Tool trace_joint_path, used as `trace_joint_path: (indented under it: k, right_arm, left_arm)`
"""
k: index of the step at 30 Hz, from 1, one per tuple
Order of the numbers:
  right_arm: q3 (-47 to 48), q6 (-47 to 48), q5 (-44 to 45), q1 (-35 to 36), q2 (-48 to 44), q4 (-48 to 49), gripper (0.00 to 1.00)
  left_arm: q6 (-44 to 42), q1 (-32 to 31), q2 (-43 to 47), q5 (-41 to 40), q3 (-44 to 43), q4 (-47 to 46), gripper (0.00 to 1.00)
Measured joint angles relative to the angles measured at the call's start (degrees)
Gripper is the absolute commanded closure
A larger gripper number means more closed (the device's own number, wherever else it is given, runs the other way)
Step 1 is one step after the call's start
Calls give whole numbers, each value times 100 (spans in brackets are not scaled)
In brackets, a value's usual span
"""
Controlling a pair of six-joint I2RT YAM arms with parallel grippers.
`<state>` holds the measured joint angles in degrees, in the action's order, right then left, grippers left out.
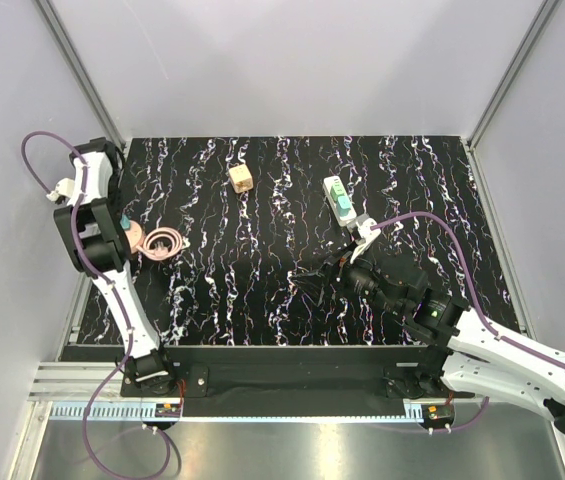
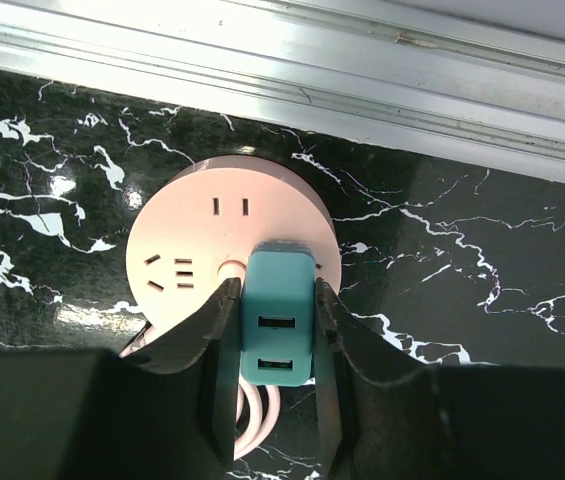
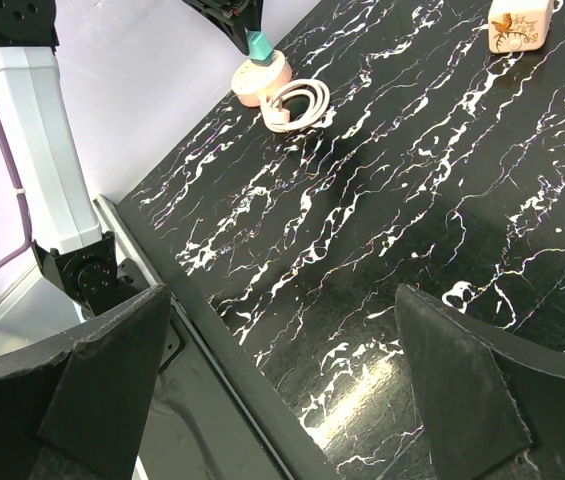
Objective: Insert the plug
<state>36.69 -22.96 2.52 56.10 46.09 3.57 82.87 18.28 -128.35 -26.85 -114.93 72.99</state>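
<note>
A small light-green plug [image 1: 335, 189] lies against a white power strip [image 1: 345, 210] at the back right of the mat; neither gripper is near it. My left gripper [image 2: 276, 340] is shut on a teal cube-like block [image 2: 278, 320] with two USB ports. It holds the block against the top face of a round pink socket [image 2: 202, 240]. How deep the block sits I cannot tell. In the top view the left gripper [image 1: 122, 228] is at the far left. My right gripper [image 3: 287, 370] is open and empty above the middle of the mat, at mid-right in the top view [image 1: 314, 274].
A coiled pink cord [image 1: 165, 244] lies right of the pink socket [image 1: 136, 240] and shows in the right wrist view [image 3: 297, 105]. A beige cube [image 1: 241, 178] sits at the back centre. A metal rail [image 2: 362, 70] runs just beyond the socket.
</note>
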Motion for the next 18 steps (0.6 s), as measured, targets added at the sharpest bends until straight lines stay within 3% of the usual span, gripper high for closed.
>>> trace_joint_path:
  k: [15, 18]
  right_arm:
    - [0, 0, 11, 0, 9, 0, 0]
    - [0, 0, 28, 0, 26, 0, 0]
  left_arm:
    - [-236, -92, -402, -170, -605, 402, 100]
    - [-372, -83, -413, -160, -625, 385, 77]
